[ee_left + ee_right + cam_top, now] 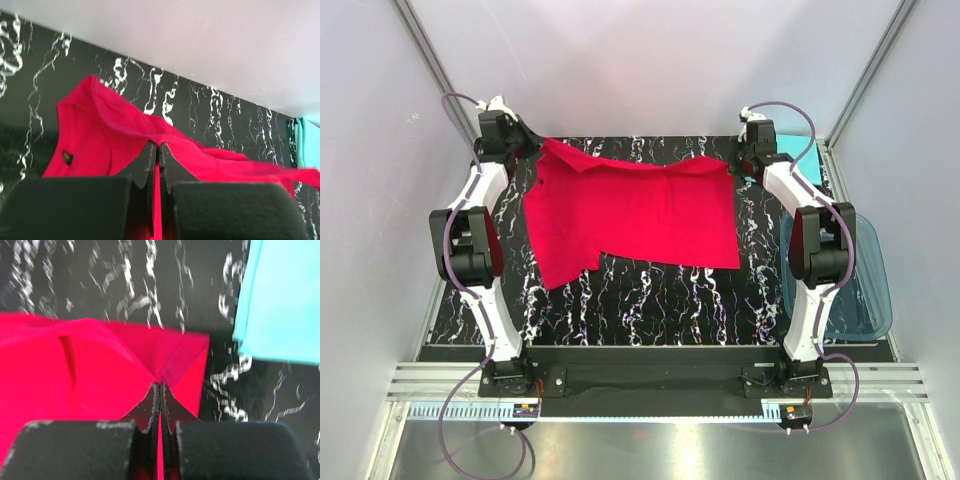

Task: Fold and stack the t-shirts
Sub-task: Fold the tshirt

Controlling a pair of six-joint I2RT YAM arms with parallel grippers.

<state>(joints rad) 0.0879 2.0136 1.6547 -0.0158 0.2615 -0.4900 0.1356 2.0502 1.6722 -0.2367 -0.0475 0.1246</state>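
Observation:
The red t-shirt [635, 215] lies spread across the far half of the black marbled table [650, 305]. My left gripper [527, 143] is shut on its far left corner, with red cloth pinched between the tips in the left wrist view [158, 145]. My right gripper [745, 158] is shut on its far right corner, with cloth bunched at the tips [160, 384]. The turquoise t-shirt [282, 300] lies at the table's far right, mostly hidden behind the right arm in the top view [782, 145]. It also shows at the edge of the left wrist view [309, 145].
A translucent blue plastic tub [855, 275] stands off the table's right side, beside the right arm. White walls close in the back and sides. The red shirt [95, 135] has a small tag near its collar.

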